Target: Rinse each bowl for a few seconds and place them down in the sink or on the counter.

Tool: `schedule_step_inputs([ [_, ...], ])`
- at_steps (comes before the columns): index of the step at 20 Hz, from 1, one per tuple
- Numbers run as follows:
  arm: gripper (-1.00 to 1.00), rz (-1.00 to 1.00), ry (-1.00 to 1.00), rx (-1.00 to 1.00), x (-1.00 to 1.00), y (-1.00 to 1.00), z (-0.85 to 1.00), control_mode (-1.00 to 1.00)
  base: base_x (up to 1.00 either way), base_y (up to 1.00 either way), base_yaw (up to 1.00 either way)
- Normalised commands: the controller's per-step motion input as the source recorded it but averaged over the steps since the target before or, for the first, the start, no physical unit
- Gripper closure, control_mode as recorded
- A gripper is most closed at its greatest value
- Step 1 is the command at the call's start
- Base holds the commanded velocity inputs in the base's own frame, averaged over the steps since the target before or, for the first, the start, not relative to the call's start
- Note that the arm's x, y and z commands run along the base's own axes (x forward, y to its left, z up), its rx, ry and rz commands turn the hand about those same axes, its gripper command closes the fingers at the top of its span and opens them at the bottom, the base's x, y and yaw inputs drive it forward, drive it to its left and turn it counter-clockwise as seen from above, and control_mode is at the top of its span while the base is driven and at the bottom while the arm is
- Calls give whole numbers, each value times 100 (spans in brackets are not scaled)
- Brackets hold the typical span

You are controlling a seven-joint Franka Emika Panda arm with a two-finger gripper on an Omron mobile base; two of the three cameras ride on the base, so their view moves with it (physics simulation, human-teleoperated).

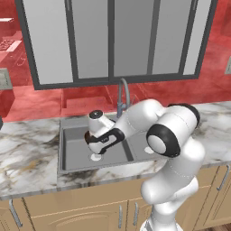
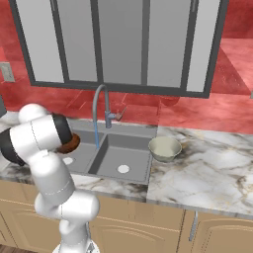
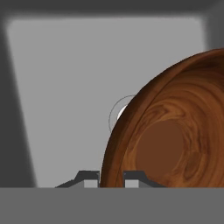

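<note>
The glossy reddish-brown wooden bowl [image 3: 175, 144] was gripped at its rim by the two-finger gripper [image 3: 111, 177], jaws clamped either side. The grey sink basin's [image 3: 65, 87] white drain [image 3: 121, 111] was largely hidden behind it. The bowl was cut off at the frame's right edge.

Wall behind is glossy red [image 2: 232, 104], tile-like, reflective. Big window [image 1: 113, 40] centred above: dark grey frame, vertical mullions, flat pale grey panes. Wall outlet [image 1: 4, 79] on the left at about window-sill height, cream-coloured plate. Light wooden cabinets [image 2: 207, 232] along the bottom, arched door panels, slim metal handles [image 1: 14, 213]. Far upper left in the left base view: pale patch on the red [image 1: 9, 43], probably a reflection, too blurry to tell. Lighting even, no hard shadows.
</note>
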Motion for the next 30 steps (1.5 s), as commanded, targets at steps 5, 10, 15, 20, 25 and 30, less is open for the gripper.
schedule_step_inputs([
  [5, 100, -1, 0, 2, 9, 0, -20, -100, 0, 0, 0],
  [10, 100, -1, 0, 3, 10, 2, -24, -100, 0, 0, 0],
  [15, 100, -1, 0, 3, 13, 0, -25, -100, 0, 0, 0],
  [20, 100, -1, 0, 2, 13, 1, -24, -100, 0, 0, 0],
  [25, 100, -1, 0, 1, 16, 3, -25, -100, 0, 0, 0],
  [30, 100, -2, 0, 1, 21, 9, -27, -100, 0, 0, 0],
])
